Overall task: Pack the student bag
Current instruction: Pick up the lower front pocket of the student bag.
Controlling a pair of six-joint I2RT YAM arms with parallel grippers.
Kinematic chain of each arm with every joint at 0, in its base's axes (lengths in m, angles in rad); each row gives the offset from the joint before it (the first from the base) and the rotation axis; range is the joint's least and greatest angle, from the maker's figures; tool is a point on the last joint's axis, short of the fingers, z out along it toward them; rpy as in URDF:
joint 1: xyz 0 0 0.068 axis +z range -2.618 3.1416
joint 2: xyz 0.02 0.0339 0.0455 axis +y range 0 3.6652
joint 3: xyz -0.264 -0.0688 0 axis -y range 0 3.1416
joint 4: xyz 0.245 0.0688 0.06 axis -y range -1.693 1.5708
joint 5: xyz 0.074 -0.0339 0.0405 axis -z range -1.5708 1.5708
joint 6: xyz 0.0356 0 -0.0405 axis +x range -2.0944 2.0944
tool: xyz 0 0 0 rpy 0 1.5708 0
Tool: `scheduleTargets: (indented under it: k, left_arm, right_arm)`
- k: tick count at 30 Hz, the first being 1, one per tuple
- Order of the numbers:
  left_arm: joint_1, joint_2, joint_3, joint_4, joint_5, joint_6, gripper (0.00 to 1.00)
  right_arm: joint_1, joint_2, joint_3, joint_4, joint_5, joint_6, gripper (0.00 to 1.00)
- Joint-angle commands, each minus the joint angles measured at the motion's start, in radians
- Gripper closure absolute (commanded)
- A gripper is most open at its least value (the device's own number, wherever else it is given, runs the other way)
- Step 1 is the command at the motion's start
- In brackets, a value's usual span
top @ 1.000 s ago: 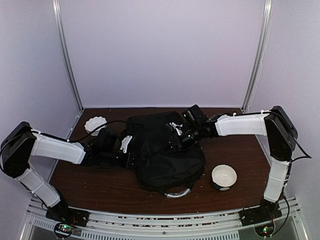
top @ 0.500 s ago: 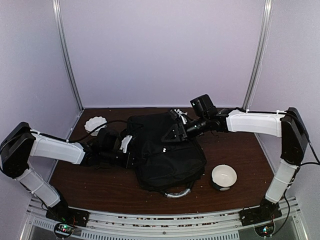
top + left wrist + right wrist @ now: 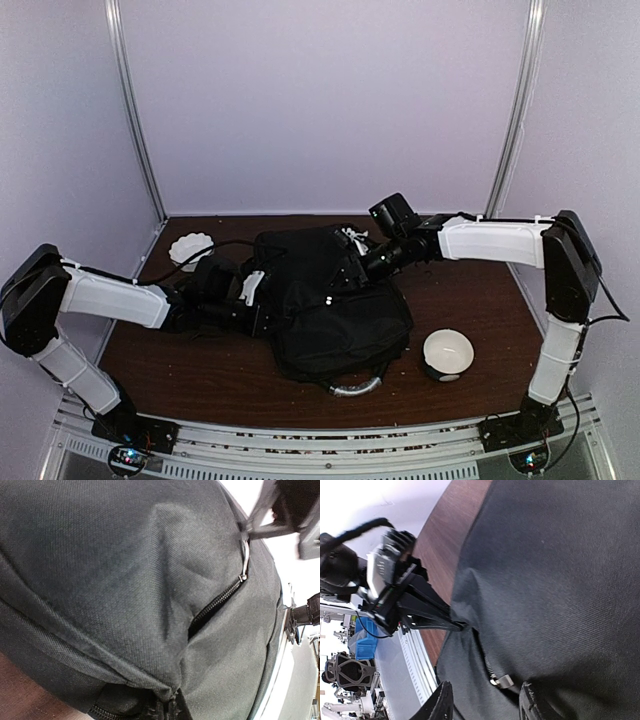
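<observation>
The student bag (image 3: 335, 305) is a large black backpack lying flat mid-table, its grey-trimmed handle (image 3: 355, 386) toward the near edge. My left gripper (image 3: 262, 295) is shut on a fold of fabric at the bag's left edge; the pinched fold shows in the left wrist view (image 3: 170, 697) and the right wrist view (image 3: 456, 625). My right gripper (image 3: 347, 274) hovers open over the bag's top. In the right wrist view its fingers (image 3: 440, 702) straddle the metal zipper pull (image 3: 501, 681) without touching it. The pull also shows in the left wrist view (image 3: 245, 555), with the zipper partly open.
A white round bowl-like object on a dark base (image 3: 447, 353) stands right of the bag. A small white scalloped dish (image 3: 190, 247) sits at the back left. Lilac walls enclose the brown table (image 3: 180, 365) at the back and both sides.
My right arm raised its gripper a little over the bag. My left gripper and the bag have stayed put.
</observation>
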Motion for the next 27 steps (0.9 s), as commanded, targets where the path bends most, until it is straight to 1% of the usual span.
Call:
scheduleTargets:
  k: [1,19,21,25,27]
  left_arm:
    - [-0.007,-0.021,0.023,0.069,0.023,0.006,1.00]
    - [-0.007,-0.007,0.017,0.090,0.031,0.004,1.00]
    - [-0.006,-0.010,0.016,0.090,0.031,0.002,1.00]
    - [-0.008,-0.019,0.018,0.086,0.033,0.000,1.00]
    - [-0.009,-0.024,0.021,0.081,0.032,0.000,1.00]
  right_arm:
    - [0.000,0.044,0.029,-0.047,0.027,-0.039,0.55]
    - [0.006,0.151,0.077,-0.045,0.007,-0.028,0.55]
    - [0.011,0.161,0.095,-0.071,0.033,-0.026,0.56]
    - [0.025,0.191,0.134,-0.139,0.161,-0.023,0.59]
    - [0.032,0.208,0.143,-0.158,0.200,-0.011,0.61]
